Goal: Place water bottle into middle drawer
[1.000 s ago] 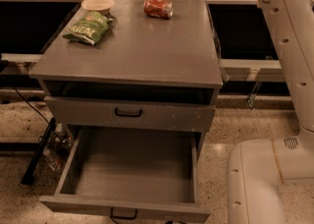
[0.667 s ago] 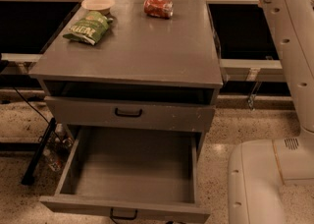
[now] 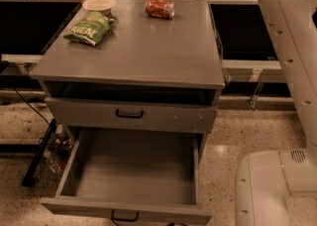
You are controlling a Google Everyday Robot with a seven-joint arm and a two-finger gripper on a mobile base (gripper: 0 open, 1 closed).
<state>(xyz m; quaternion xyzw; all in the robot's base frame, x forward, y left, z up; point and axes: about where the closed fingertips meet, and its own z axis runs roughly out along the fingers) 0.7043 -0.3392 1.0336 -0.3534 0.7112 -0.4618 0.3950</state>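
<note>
The middle drawer [image 3: 131, 170] is pulled fully out at the bottom of the grey cabinet, and its plain grey tray holds nothing. Its small black handle [image 3: 125, 215] shows at the front edge. The water bottle is out of view: it is neither on the cabinet top nor in the drawer. My gripper is out of view as well. Only my white arm [image 3: 292, 36] shows, rising along the right edge, with my white base [image 3: 272, 185] below it.
On the cabinet top [image 3: 148, 46] lie a green chip bag [image 3: 89, 28], a pale bowl [image 3: 99, 5] and a red crushed can [image 3: 159, 8]. The drawer above [image 3: 130, 114] is shut. A black leg and small clutter [image 3: 49, 155] sit on the floor left of the drawer.
</note>
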